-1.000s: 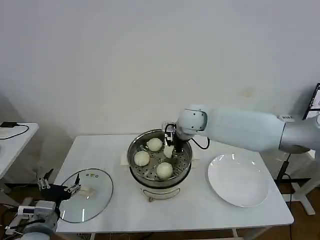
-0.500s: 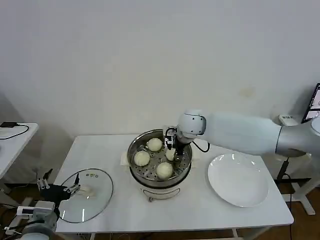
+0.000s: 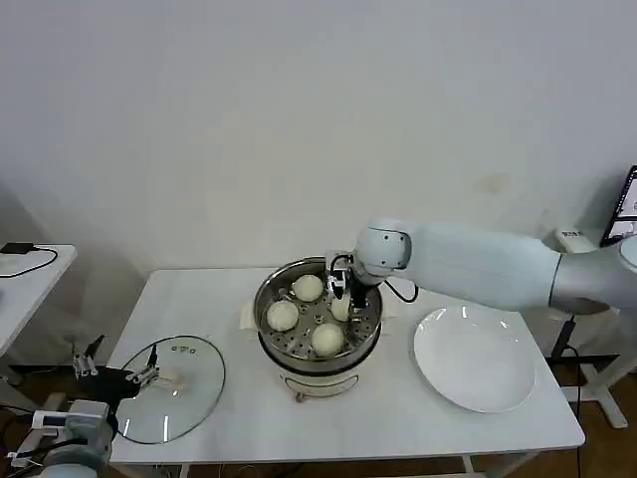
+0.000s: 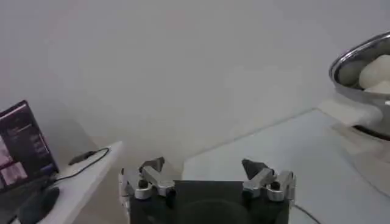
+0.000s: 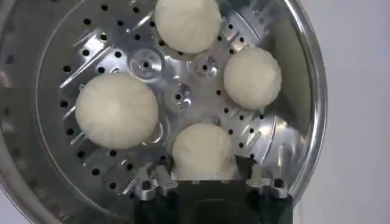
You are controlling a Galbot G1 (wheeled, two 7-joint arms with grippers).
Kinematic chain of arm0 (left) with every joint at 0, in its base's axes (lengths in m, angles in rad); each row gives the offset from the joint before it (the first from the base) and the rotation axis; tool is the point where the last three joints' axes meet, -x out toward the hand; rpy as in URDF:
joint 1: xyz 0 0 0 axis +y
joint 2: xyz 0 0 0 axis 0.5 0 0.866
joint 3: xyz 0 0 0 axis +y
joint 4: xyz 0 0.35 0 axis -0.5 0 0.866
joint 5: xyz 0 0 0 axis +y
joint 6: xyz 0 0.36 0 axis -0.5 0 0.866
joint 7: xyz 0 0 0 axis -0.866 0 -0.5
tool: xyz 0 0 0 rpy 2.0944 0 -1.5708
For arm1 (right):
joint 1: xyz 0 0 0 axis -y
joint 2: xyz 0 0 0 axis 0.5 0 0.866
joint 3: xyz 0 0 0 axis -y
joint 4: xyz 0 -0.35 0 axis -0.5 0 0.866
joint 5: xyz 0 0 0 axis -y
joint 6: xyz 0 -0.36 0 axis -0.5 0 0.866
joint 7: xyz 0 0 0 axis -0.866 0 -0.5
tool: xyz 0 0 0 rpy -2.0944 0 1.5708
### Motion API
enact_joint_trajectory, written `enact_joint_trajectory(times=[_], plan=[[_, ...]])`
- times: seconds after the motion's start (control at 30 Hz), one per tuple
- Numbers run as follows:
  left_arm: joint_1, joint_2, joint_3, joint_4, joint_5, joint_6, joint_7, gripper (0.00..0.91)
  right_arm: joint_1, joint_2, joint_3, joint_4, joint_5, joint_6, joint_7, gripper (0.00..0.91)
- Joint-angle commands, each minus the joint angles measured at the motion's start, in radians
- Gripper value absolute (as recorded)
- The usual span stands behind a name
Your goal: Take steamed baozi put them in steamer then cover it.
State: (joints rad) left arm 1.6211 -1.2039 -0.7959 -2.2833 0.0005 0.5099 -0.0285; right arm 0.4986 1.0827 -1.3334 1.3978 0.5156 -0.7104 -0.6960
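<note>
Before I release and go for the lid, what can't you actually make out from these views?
- Right gripper: whether the fourth baozi rests on the steamer tray or hangs; the bun hides the contact.
- Head view: that bun sits mostly behind the gripper.
- Cover: near rim hidden behind the left gripper.

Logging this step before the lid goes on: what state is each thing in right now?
steamer: open, uncovered.
baozi: all four on the tray; the last one sits between the right gripper's fingers.
cover: flat on the table, beside the steamer.
plate: empty.
left gripper: open, idle near the cover.
</note>
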Motion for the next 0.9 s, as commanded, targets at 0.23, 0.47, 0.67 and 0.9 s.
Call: enact_joint_trajectory(times=[0.23, 0.47, 0.67, 0.9], plan=[[0.001, 0.005, 0.000, -0.001, -0.008, 0.002, 0.001, 0.907, 0.038, -0.151, 0.157, 0.179, 0.017, 0.015, 0.122, 0.907], [-0.002, 0.002, 0.010, 0.006, -0.012, 0.003, 0.000, 0.907, -0.120, -0.288, 0.326, 0.340, 0.054, 0.085, 0.377, 0.907], [-0.013, 0.004, 0.013, 0.035, -0.040, -0.055, -0.003, 0.907, -0.436, -0.417, 0.627, 0.426, 0.005, 0.251, 0.612, 0.907], [-0.026, 0.047, 0.003, 0.102, -0.074, -0.136, -0.002, 0.907, -1.062, -0.427, 1.278, 0.507, -0.141, 0.437, 0.710, 0.907]])
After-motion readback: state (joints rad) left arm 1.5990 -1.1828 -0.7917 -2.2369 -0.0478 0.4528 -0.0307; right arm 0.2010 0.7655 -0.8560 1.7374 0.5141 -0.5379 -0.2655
